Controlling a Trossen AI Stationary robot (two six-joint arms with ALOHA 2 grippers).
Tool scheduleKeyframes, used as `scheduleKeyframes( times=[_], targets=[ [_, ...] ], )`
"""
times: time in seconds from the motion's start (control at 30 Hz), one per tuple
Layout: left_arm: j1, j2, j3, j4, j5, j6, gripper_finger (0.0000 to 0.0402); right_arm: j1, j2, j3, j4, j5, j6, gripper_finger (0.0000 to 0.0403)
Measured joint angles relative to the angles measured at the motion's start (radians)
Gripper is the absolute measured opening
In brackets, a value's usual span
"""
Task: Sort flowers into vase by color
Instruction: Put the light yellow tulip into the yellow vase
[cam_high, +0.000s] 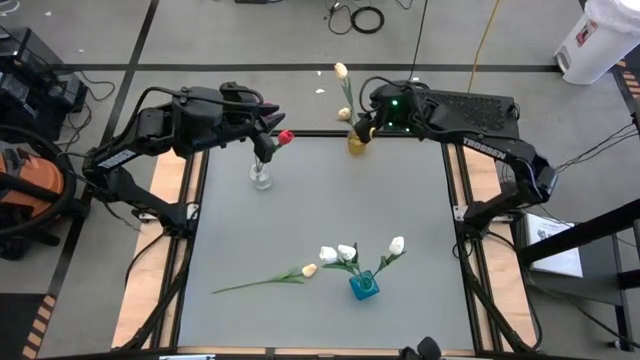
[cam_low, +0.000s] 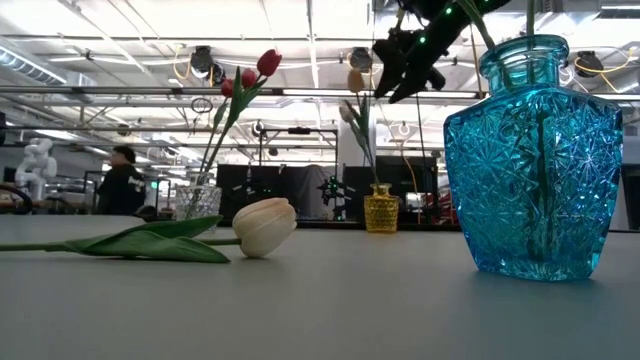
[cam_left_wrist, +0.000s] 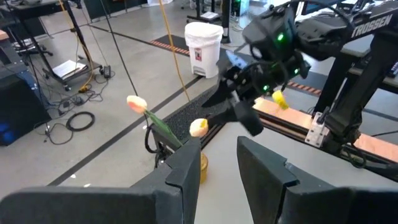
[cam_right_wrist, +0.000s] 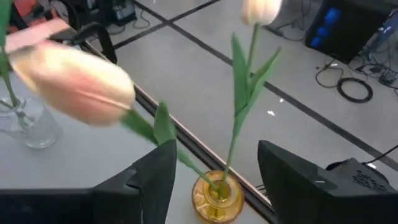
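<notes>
Flowers are distributed across three vases and the table (cam_high: 320, 200). The blue vase (cam_high: 364, 286) near the front edge holds three white tulips (cam_high: 346, 253). One cream tulip (cam_high: 308, 270) lies flat on the table just beside it, stem pointing left. The clear vase (cam_high: 260, 177) at the rear left holds red tulips (cam_high: 285, 137). The yellow vase (cam_high: 357, 143) at the rear edge holds two cream-yellow tulips (cam_high: 341, 70). The right gripper (cam_high: 368, 124) hovers beside the tulips in the yellow vase, fingers about half open, gripping nothing. The left gripper (cam_high: 268, 122) sits above the clear vase, fingers partly open with nothing visible between them.
</notes>
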Motion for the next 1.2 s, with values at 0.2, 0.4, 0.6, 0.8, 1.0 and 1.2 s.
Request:
scheduleKeyframes(
  times=[0.2,0.4,0.6,0.8,1.0,1.2],
  targets=[
    [0.0,0.0,0.0,-0.005,0.005,0.0,0.0112,0.0,-0.069,0.0,-0.038,0.0,0.0,0.0217],
    [-0.006,0.0,0.0,-0.105,0.092,-0.003,0.0112,0.016,-0.154,0.0,-0.14,-0.001,0.0,0.0217],
    [-0.054,0.0,0.0,-0.265,0.172,-0.046,0.0112,0.05,-0.243,0.0,-0.195,-0.002,0.0,0.0217],
    [-0.133,0.0,0.0,-0.401,0.228,-0.124,0.0112,0.076,-0.306,0.0,-0.211,-0.005,0.024,0.0217],
    [-0.222,0.0,-0.038,-0.431,0.27,-0.209,0.0112,0.098,-0.335,0.0,-0.211,-0.005,0.043,0.0217],
    [-0.33,0.009,-0.136,-0.443,0.279,-0.276,0.0112,0.127,-0.34,0.0,-0.212,-0.004,0.053,0.0217]
  ],
)
